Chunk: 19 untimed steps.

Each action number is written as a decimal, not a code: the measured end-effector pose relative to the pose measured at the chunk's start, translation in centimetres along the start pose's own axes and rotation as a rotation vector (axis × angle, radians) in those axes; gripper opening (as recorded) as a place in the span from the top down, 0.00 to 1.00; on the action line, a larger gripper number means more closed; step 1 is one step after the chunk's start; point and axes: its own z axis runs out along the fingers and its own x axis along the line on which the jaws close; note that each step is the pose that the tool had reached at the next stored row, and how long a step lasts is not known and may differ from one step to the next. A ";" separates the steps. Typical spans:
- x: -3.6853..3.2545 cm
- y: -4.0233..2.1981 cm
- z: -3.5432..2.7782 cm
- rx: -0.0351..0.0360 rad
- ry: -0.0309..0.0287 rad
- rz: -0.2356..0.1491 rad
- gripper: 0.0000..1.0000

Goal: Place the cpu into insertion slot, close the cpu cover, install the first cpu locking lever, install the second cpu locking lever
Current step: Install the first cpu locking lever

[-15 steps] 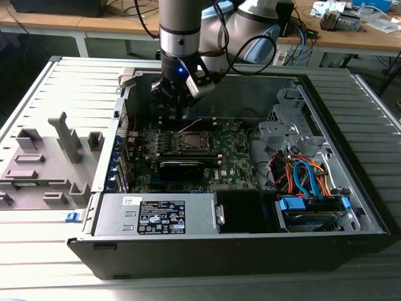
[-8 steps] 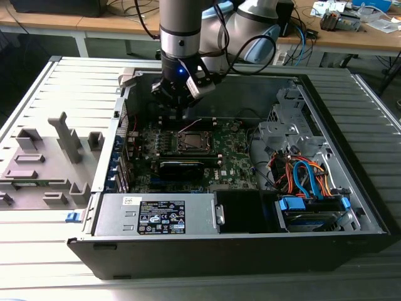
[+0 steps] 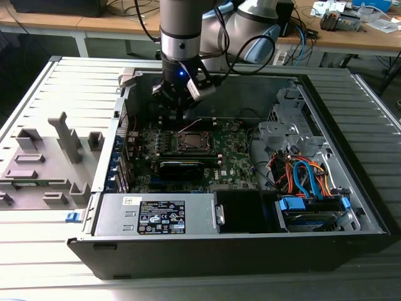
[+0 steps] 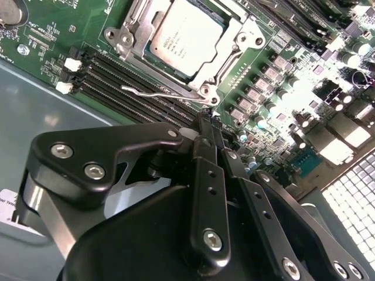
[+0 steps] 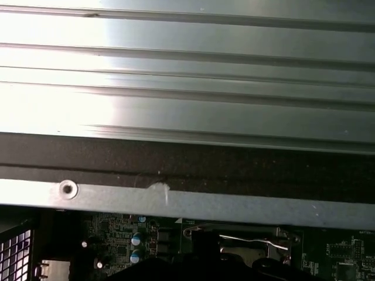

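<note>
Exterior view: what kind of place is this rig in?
Likely a robotics lab or workshop bench. An open computer case lies on a ribbed metal table, grey fixture blocks sit beside it, and wooden desks strewn with cables and electronics stand behind the arm.

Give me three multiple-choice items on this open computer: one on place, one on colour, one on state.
1. Where is the small square silvery-topped cpu?
A in the metal-framed insertion slot
B on the table
C in the drive bay

2. The large circuit board is:
A blue
B green
C red

3. The thin silver-grey windowed cpu cover is:
A standing upright
B taken off
C lying flat around the cpu

Answers: 1 A, the frame rings it. 2 B, green shows all round the socket. 3 C, its window frames the chip's top.
</note>
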 end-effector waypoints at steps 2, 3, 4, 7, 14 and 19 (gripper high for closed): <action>0.00 0.00 0.09 0.0000 0.0000 0.000 0.89; 0.00 0.00 0.15 0.0000 0.0000 0.000 0.89; 0.00 0.00 0.22 -0.0001 0.0000 0.000 0.89; -0.05 -0.01 0.41 0.0000 0.0000 0.000 0.89; -0.10 -0.01 0.78 0.0000 0.0000 0.000 0.89; -0.14 -0.01 1.07 0.0001 0.0000 0.000 0.89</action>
